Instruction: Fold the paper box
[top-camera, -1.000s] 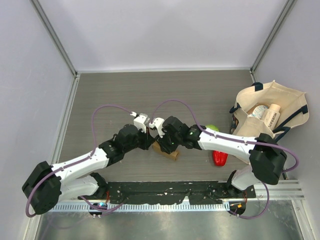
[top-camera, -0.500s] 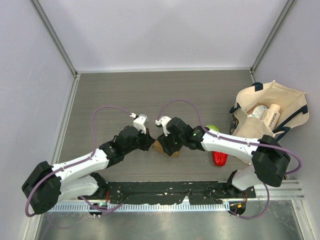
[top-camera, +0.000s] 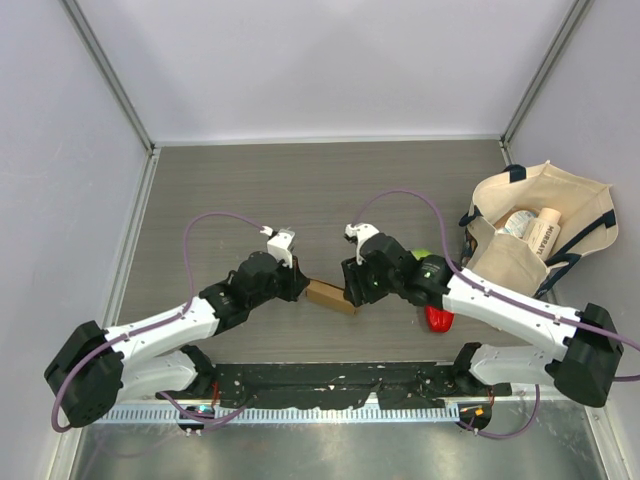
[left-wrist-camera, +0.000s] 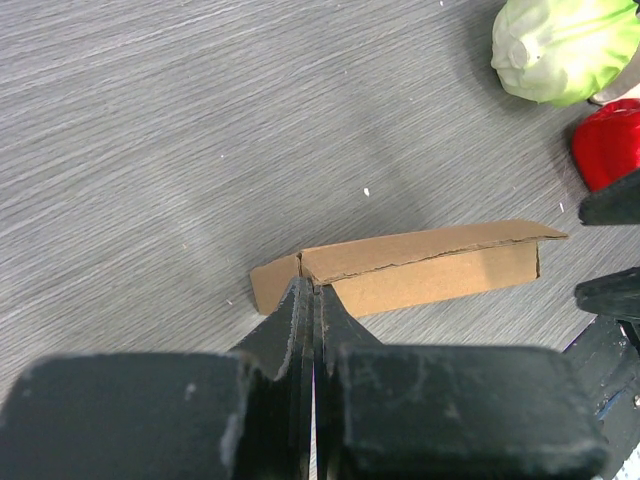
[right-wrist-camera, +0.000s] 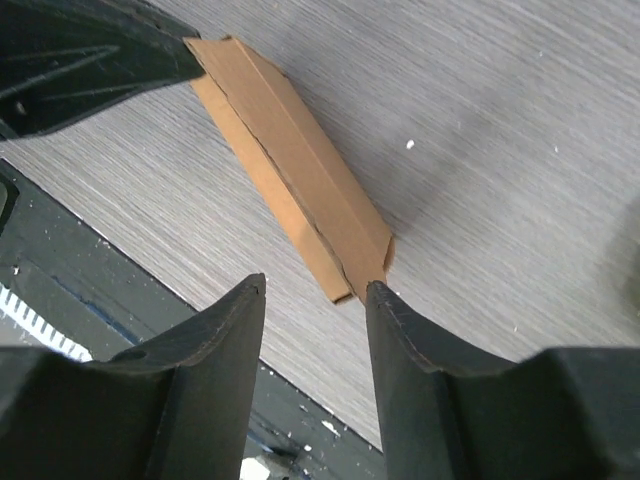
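Box (top-camera: 330, 296): brown card, folded to a long narrow shape with standing sides, over the worktop (top-camera: 300, 190) toward 6 o'clock from its middle, between the two hands. Left hand (left-wrist-camera: 312, 292): fingers pressed together, tips set against the box's 9 o'clock end; whether a flap edge is nipped between them cannot be told. Right hand (right-wrist-camera: 315, 290): jaws moderately apart, empty, the box's 3 o'clock end just at their gap, seemingly lined up to take that end. Folding judged well along; long walls raised. Cabbage (top-camera: 425, 256) at 2 o'clock and pepper (top-camera: 439, 317) at 4 o'clock of the box, both apart from it; tote (top-camera: 540, 225) further off at 2 o'clock.
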